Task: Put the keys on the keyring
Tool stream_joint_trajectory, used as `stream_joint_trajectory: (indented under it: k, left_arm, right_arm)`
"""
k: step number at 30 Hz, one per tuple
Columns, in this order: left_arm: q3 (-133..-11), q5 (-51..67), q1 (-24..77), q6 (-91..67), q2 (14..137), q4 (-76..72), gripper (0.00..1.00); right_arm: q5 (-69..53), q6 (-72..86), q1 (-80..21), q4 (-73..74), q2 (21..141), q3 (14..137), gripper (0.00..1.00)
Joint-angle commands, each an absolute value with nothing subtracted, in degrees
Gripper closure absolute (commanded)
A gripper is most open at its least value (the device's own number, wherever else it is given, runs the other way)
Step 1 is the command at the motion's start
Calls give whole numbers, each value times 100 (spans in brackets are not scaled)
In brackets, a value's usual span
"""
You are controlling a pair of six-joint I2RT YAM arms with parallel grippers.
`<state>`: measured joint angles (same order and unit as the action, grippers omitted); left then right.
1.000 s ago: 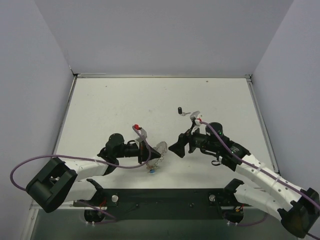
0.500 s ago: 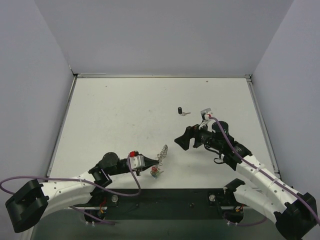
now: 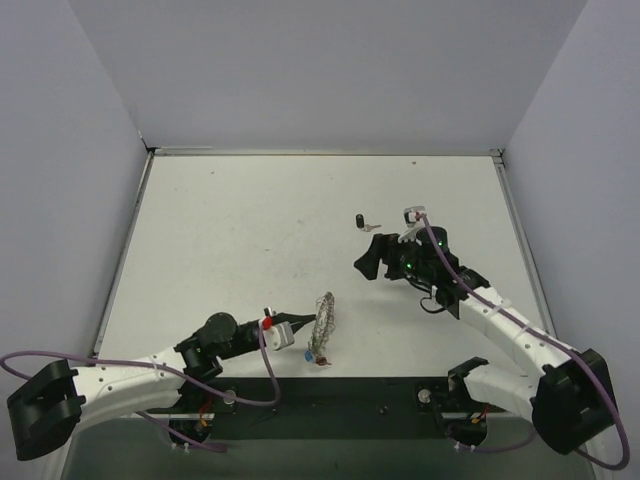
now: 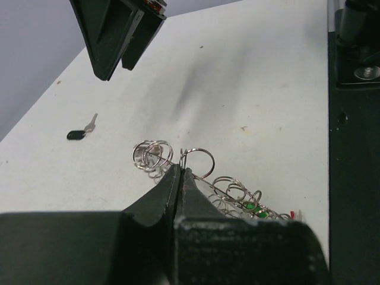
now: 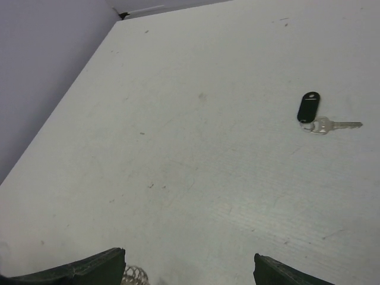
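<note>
White bench [image 3: 250,220], grey walls. Left claw [image 3: 303,323]: clenched on the keyring [image 3: 323,312] rim. Keyring: seen edge-on from above, long axis running near-to-far, coloured keys [image 3: 318,355] at its near end. Right claw [image 3: 372,262]: spread wide, holding nothing, beyond and right of the keyring. Black key [image 3: 360,221]: on the bench, farther beyond the keyring.

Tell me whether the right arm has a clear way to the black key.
Probably yes: the right gripper stands open near the black key, with only bare table between them.

no legible text, seemingly
</note>
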<state>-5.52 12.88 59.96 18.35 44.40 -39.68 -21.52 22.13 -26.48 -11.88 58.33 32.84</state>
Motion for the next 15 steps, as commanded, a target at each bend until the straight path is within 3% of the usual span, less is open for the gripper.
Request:
stream_joint_trajectory:
  k: [1, 10, 15]
  left_arm:
    - [-791, 459, 6020, 1496, 4614, -3850, 100]
    - [-1116, -438, 5889, 1073, 4816, -3367, 100]
    - [-1414, -852, 5740, 792, 4834, -2901, 100]
  right_arm:
    - [-1311, 2312, -2531, -950, 6757, 4233, 12]
    - [-229, 1987, -2487, -229, 8717, 5852, 16]
    - [-44, 1197, -2513, 509, 9816, 7012, 32]
